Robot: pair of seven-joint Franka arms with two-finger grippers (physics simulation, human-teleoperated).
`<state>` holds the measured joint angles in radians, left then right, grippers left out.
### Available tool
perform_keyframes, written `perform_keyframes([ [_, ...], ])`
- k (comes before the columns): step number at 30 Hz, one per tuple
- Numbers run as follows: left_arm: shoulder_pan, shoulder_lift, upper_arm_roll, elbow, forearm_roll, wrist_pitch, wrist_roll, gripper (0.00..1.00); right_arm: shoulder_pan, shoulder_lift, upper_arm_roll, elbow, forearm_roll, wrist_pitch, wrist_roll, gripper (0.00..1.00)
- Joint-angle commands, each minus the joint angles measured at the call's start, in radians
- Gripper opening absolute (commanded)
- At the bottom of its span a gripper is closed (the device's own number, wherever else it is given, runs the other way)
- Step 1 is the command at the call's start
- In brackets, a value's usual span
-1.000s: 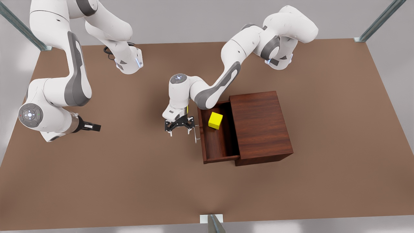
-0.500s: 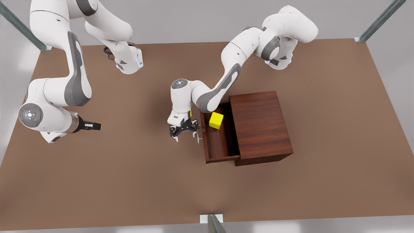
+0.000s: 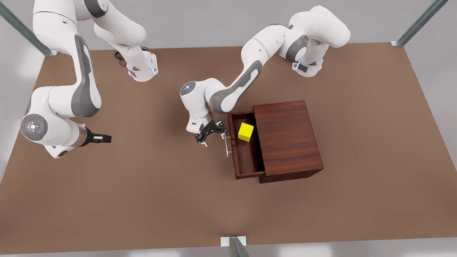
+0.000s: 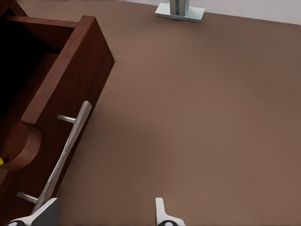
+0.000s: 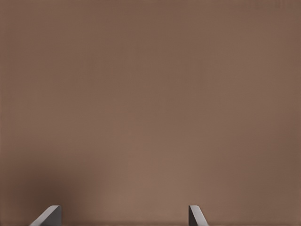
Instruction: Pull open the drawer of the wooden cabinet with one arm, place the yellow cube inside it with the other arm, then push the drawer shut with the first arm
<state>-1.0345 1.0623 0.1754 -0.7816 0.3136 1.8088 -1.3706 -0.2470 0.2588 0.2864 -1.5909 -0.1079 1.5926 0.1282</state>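
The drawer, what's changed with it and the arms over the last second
The drawer has slid part of the way back into the cabinet, toward the front view's right, pushed by the left gripper at its handle with jaws open. The yellow cube rode along inside it. The right gripper waits unmoved at the front view's left, jaws open, and the cabinet stayed put.

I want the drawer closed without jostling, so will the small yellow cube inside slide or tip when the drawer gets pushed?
The small yellow cube probably won't roll: flat faces, resting on the dark wooden drawer floor. It may slide, since that floor looks smooth. The open left gripper sits by the silver handle.
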Motion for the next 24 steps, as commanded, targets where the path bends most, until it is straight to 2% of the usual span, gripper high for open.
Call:
perform_keyframes([
  [1,0.01,-0.002,0.004,0.001,0.001,-0.039,0.059,1.0,0.0,-0.001,0.0,0.0,0.001,0.0,-0.025,1.0],
  [24,0.122,-0.019,0.015,-0.002,0.001,-0.049,0.234,1.0,0.0,0.0,0.0,0.002,-0.001,0.0,-0.029,1.0],
])
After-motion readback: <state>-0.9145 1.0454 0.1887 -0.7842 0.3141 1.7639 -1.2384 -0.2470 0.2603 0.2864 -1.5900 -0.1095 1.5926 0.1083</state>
